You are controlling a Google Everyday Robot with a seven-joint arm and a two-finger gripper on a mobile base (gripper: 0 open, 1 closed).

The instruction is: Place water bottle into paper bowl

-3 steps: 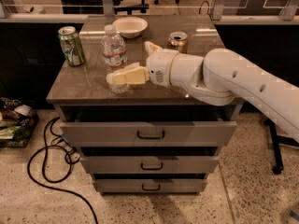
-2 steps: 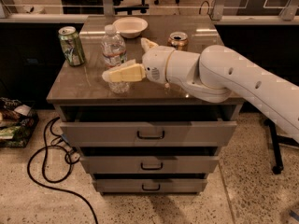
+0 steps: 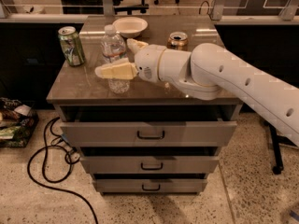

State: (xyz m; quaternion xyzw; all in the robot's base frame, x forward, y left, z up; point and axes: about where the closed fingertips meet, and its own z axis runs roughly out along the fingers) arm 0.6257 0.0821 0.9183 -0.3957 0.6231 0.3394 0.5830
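The water bottle (image 3: 112, 42), clear with a white cap and a red-and-white label, stands upright on the left middle of the cabinet top (image 3: 79, 85). The paper bowl (image 3: 131, 26), off-white and empty, sits just behind it near the back edge. My gripper (image 3: 114, 56) reaches in from the right and is open. Its near finger (image 3: 116, 71) crosses in front of the bottle's lower half, and the far finger (image 3: 135, 44) lies behind the bottle's right side. The bottle's base rests on the top.
A green can (image 3: 71, 45) stands at the left of the top, and a gold can (image 3: 177, 39) at the back right, behind my arm. The cabinet has three closed drawers (image 3: 149, 134). Cables (image 3: 46, 162) and clutter (image 3: 11, 122) lie on the floor to the left.
My gripper has shifted slightly left, so its fingers reach further past the bottle. The bottle, bowl and cans have not moved.
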